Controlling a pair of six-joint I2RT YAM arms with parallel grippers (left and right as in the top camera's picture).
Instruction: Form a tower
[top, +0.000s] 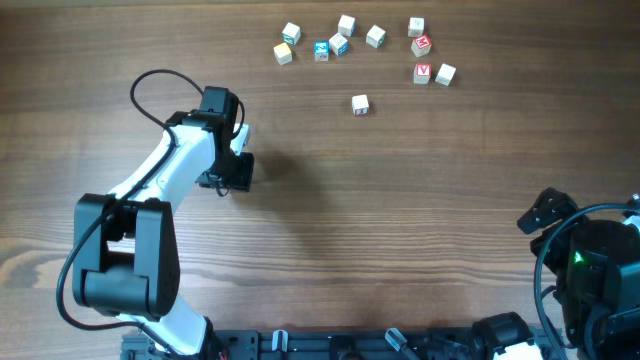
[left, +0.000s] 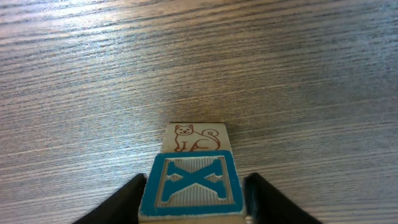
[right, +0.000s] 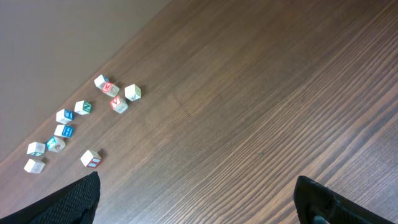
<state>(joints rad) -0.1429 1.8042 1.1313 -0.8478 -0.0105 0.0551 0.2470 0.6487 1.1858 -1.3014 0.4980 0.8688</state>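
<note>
The tower shows in the left wrist view as a cube with a blue X face (left: 191, 185) standing on a cube with a brown cat drawing (left: 196, 138). My left gripper (left: 194, 178) straddles the top cube, its black fingers (left: 127, 202) right beside the cube's sides with only slivers of gap, so it stands slightly open. In the overhead view the left gripper (top: 235, 168) covers the tower. My right gripper (right: 199, 190) is wide open over bare wood with nothing between its fingers, and sits at the table's right edge (top: 545, 213).
Several loose cubes (top: 345, 40) lie scattered along the far edge, with red-faced ones (top: 421, 72) at the right. A single cube (top: 360, 104) sits nearer the middle. The right wrist view shows the same cluster (right: 68, 124) far off to the left.
</note>
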